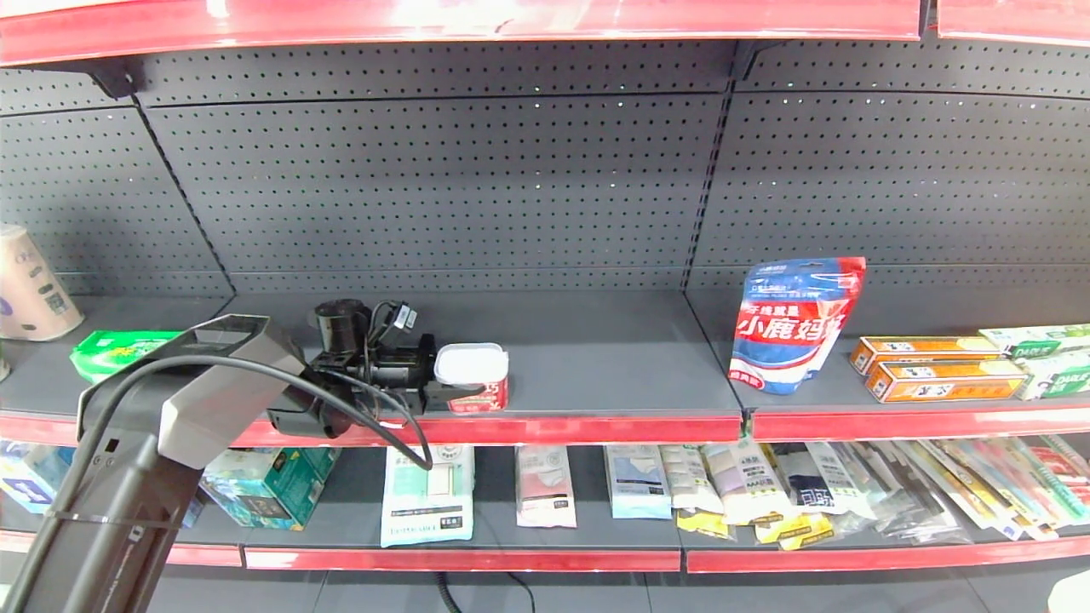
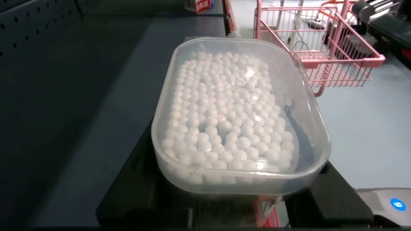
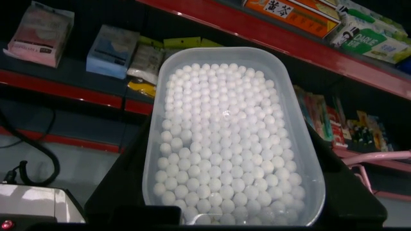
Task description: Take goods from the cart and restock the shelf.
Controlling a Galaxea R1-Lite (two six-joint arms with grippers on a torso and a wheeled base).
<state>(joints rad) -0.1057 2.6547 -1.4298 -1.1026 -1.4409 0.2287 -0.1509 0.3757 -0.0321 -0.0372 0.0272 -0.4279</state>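
A clear tub of white beads (image 1: 473, 375), with a white top and a red label, rests on the front edge of the grey shelf (image 1: 596, 358). My left gripper (image 1: 444, 390) is shut on it from the left. In the left wrist view the tub (image 2: 241, 109) lies between the dark fingers (image 2: 131, 192), and the pink cart (image 2: 321, 38) stands on the floor beyond. My right gripper (image 3: 234, 199) is shut on a second tub of white beads (image 3: 228, 135), held in front of the lower shelves.
A blue pouch (image 1: 796, 323) stands right of the shelf divider, with orange boxes (image 1: 937, 368) beyond it. A green pack (image 1: 111, 349) and a paper roll (image 1: 30, 285) sit at the left. Bagged goods (image 1: 741, 489) line the lower shelf.
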